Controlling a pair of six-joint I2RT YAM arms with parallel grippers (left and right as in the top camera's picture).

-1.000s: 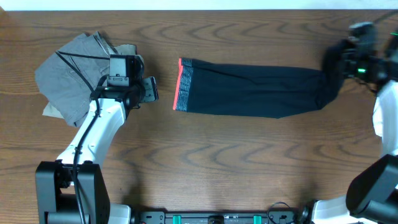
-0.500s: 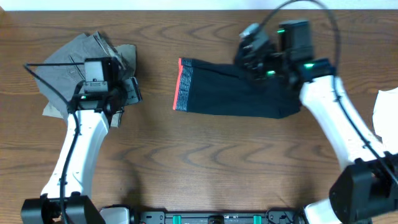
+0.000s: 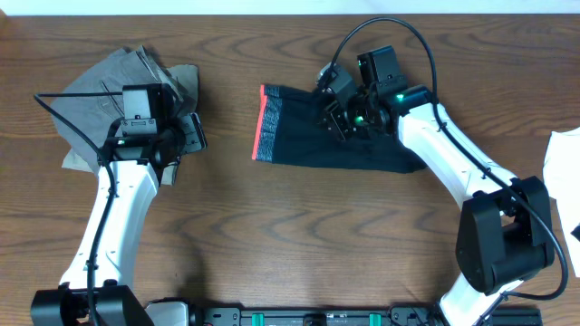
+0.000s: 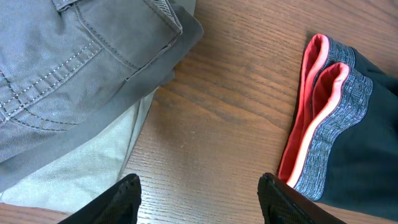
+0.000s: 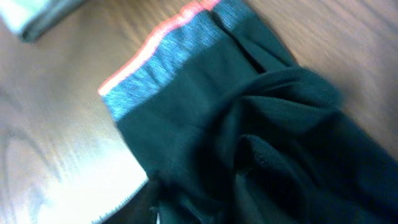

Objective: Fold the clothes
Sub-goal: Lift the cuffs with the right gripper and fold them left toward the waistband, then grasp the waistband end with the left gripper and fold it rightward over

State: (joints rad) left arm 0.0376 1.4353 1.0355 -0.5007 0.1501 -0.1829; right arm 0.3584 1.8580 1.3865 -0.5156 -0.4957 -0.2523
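The dark leggings [image 3: 294, 149] lie across the middle of the table, with the grey waistband edged in coral [image 3: 265, 127] at the left. My right gripper [image 3: 333, 107] is opening to let go of the leg end, bunched over the upper part, near the waistband. In the right wrist view the black fabric [image 5: 280, 130] is crumpled in front of the jaws and hides the fingers, and the waistband [image 5: 168, 65] lies beyond. My left gripper [image 3: 195, 134] is open and empty over bare table [image 4: 199, 186], left of the waistband [image 4: 323, 124].
Folded grey trousers [image 3: 104, 100] lie on a khaki pair at the back left; they also show in the left wrist view [image 4: 62, 68], close to my left gripper. A white object [image 3: 564, 154] sits at the right edge.
My right gripper has swept left from the far right, drawing the leg end over the leggings toward the waistband. My left gripper backed slightly left, then held still.
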